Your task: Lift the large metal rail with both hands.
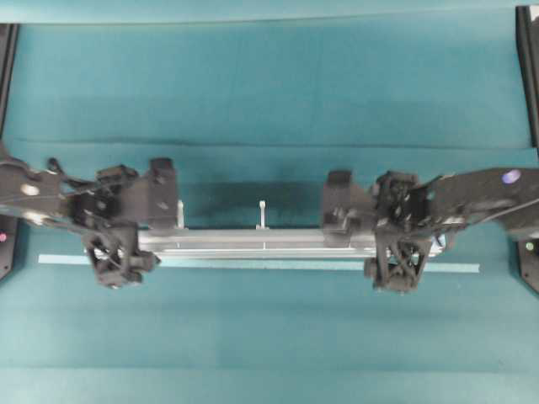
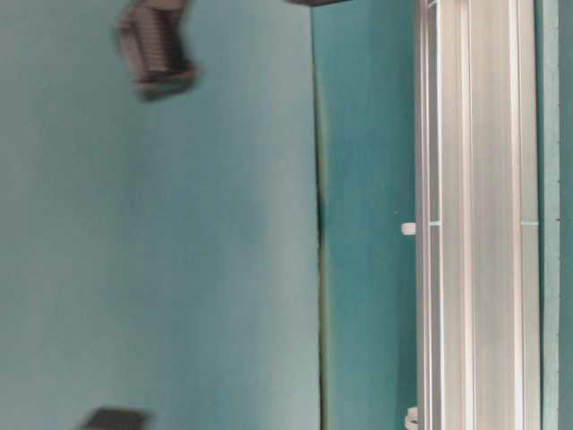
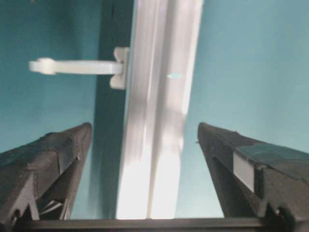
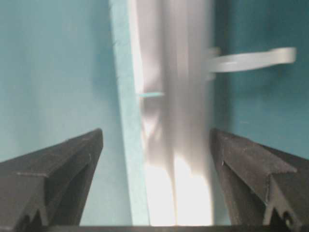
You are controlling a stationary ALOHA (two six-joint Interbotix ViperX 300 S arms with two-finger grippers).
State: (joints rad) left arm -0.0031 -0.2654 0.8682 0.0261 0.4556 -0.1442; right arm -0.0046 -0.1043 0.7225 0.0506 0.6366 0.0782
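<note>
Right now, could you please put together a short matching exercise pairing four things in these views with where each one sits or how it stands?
Things:
1. long silver grooved aluminium rail
2. thin flat pale tape strip
3. left black lattice-fingered gripper
4. small white upright tab

Descriptions:
A. jaws open, one on each side of the rail
B. lies flat on the teal table between both grippers
C. stands at the rail's far edge, mid-length
D. lies alongside the rail's near edge, extending past both ends

Pairs: 1-B, 2-D, 3-A, 4-C
</note>
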